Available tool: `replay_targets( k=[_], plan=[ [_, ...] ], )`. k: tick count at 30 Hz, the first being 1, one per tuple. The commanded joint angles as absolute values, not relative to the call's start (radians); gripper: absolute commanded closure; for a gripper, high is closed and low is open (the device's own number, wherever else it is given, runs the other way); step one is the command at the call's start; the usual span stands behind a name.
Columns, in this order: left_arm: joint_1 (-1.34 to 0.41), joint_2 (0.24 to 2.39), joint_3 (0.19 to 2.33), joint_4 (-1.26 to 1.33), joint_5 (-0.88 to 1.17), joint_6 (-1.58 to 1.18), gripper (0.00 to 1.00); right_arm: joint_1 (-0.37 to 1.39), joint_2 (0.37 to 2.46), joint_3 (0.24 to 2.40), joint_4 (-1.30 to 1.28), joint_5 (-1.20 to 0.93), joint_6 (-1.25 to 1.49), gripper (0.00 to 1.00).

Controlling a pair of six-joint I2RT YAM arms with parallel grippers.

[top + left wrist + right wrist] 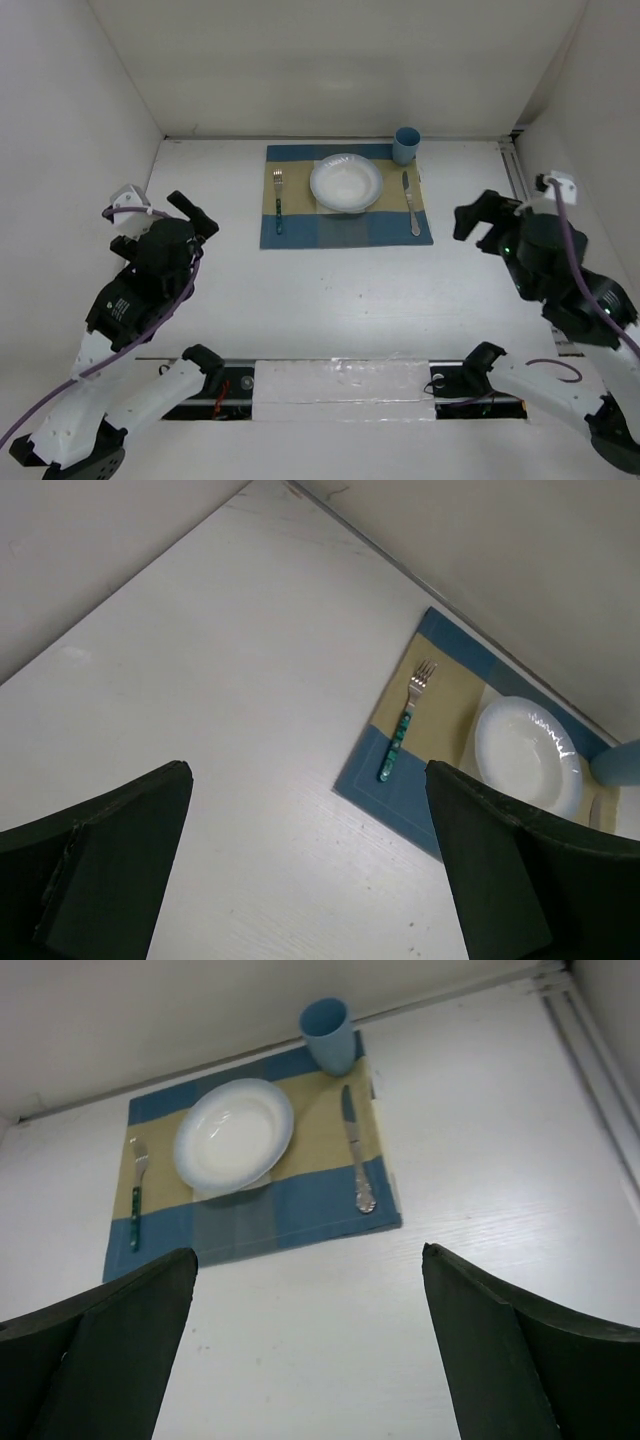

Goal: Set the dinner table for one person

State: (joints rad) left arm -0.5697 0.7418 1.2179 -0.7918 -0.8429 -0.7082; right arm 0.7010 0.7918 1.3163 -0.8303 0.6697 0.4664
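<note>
On the white dinner table [340, 290] lies a blue-and-tan placemat [345, 235] at the back centre. A white bowl [346, 183] sits in its middle, a green-handled fork [278, 200] to its left, a silver knife [410, 202] to its right, and a blue cup [406, 145] at its far right corner. My left gripper [190, 213] hovers open left of the mat, holding nothing. My right gripper [478, 215] hovers open right of the mat, also holding nothing. The left wrist view shows the fork [402, 738] and bowl [527, 757]; the right wrist view shows the whole setting with cup [328, 1034] and knife [355, 1147].
White walls enclose the table on the left, back and right. A metal rail [515, 170] runs along the right wall's foot. The arm bases and a taped strip [340, 385] line the near edge.
</note>
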Motion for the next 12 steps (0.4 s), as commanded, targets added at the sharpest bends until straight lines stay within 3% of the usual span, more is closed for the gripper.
replay_targets(
  k=[1, 6, 12],
  plan=[
    [-0.572, 0.695, 1.154, -0.792, -0.864, -0.756, 0.0, 0.678, 0.675, 1.304, -0.986, 0.745, 0.46, 0.0],
    [-0.572, 0.686, 1.126, -0.792, -0.821, -0.796, 0.0, 0.657, 0.551, 1.304, -1.063, 0.758, 0.469, 0.0],
    [-0.572, 0.695, 1.115, -0.792, -0.801, -0.814, 0.0, 0.657, 0.563, 1.322, -1.086, 0.787, 0.469, 0.0]
  ],
)
